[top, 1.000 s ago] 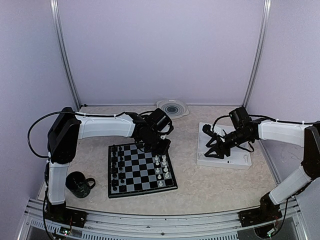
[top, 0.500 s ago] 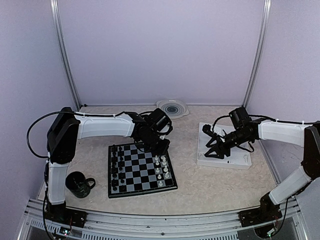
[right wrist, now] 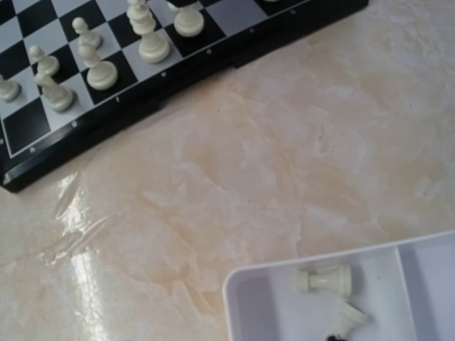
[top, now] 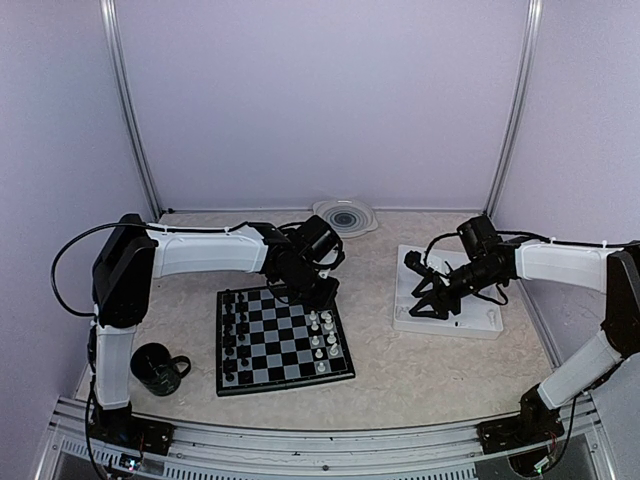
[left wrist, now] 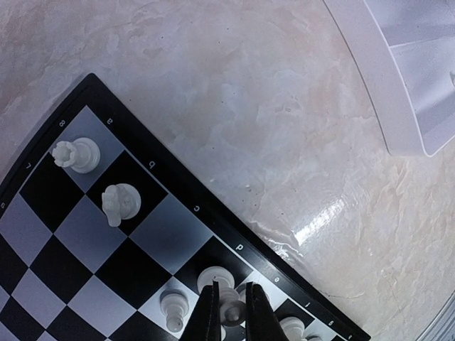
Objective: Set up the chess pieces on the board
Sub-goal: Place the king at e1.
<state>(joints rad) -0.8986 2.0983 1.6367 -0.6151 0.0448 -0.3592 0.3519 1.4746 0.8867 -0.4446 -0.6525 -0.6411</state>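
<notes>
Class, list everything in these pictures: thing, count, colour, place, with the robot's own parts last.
flat square checkered chessboard: one, black and grey-white, centre-left of the table.
tiny black plastic chess pieces: two columns, count unclear, board's left side.
tiny white plastic chess pieces: several, board's right side.
white rectangular compartment tray: one, right of the board; two white pieces lying inside.
dark mug: one, left of the board.
round white disc with dark rings: one, back of table.
beige marbled table: one, under everything.
left tool: closed on one white piece, over the board's far right edge.
right tool: open, above the tray.
</notes>
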